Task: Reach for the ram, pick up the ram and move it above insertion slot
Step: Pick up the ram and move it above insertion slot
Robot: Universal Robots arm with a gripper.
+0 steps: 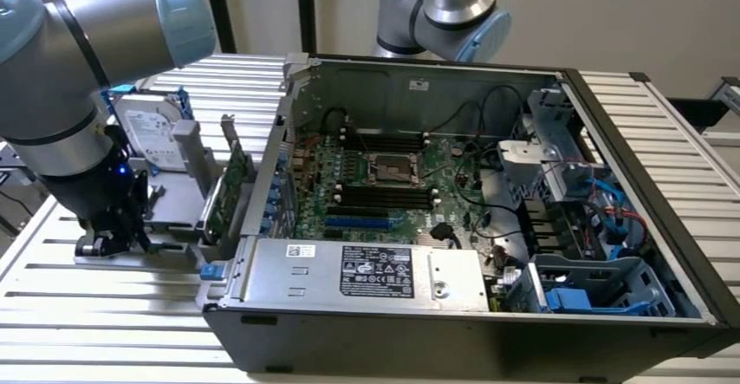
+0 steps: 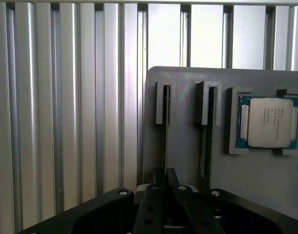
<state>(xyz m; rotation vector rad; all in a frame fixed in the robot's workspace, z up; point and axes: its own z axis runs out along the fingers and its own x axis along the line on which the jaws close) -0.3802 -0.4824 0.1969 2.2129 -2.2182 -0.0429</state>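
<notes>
**Kid:** Where is the ram stick [image 2: 164,131]?

**Helper:** It stands on its thin edge in a narrow slot of the gray holder [image 2: 183,126]. In the wrist view it looks like a dark, skinny line.

**Kid:** What is the gripper [image 2: 165,171] doing?

**Helper:** Its two black fingers [image 2: 151,209] are almost together. They pinch that thin stick at one end of its slot.

**Kid:** What else is in the holder?

**Helper:** Another stick [image 2: 202,161] sits in the next slot. Beside that, a square chip [image 2: 268,122] with a smooth, shiny metal top lies flat in a shallow pocket.

**Kid:** What does the exterior view show that the wrist view does not?

**Helper:** It shows the thick, round arm coming down onto the holder. A silver hard drive [image 1: 156,133] and a flat green card [image 1: 237,176] stand up at the holder. Just beside the holder is a big, open computer case [image 1: 463,341], full of wires. The table [image 1: 116,315] under the holder is made of long, ribbed metal strips.
</notes>
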